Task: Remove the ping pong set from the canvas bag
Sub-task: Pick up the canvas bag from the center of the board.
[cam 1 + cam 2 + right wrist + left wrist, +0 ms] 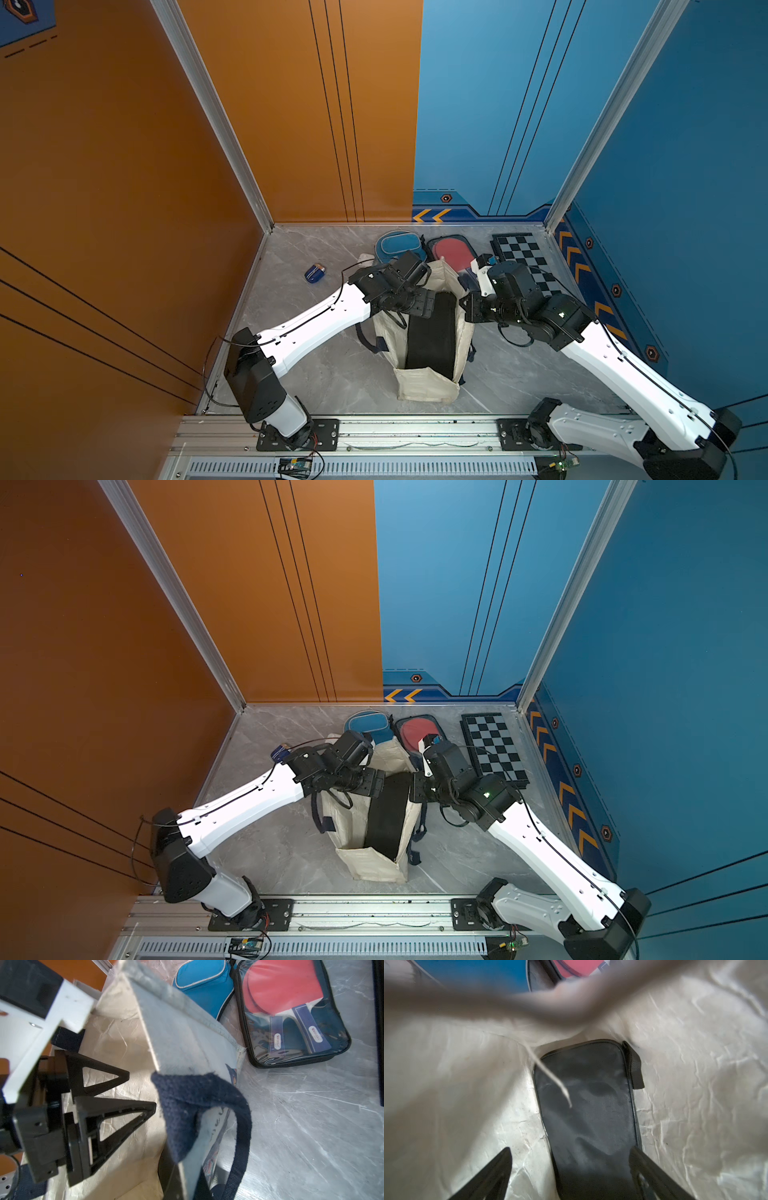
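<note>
Canvas bag: we saw the canvas bag on the grey table, between the two arms, with its mouth open toward above.
Black case: a long black case was inside the bag, running along its length. Its end with a small strap tab was close to the inner cloth wall. We could not tell whether it lay flat or leaned.
Left gripper: the left gripper was inside the mouth of the bag with its jaws wide apart, one finger at each side of the black case. It held nothing.
Right gripper: the right gripper was at the right rim of the bag with its jaws closed together. Its own fingers showed in the right wrist view, where a navy handle hung in a loop. Whether cloth was pinched, we could not tell.
Beyond the bag: a blue paddle case and a clear case with red paddles were side by side on the table, outside the bag.
Chessboard: a chessboard was in the back right corner.
Small blue pack: a small blue pack was to the left of the bag, apart from it.
</note>
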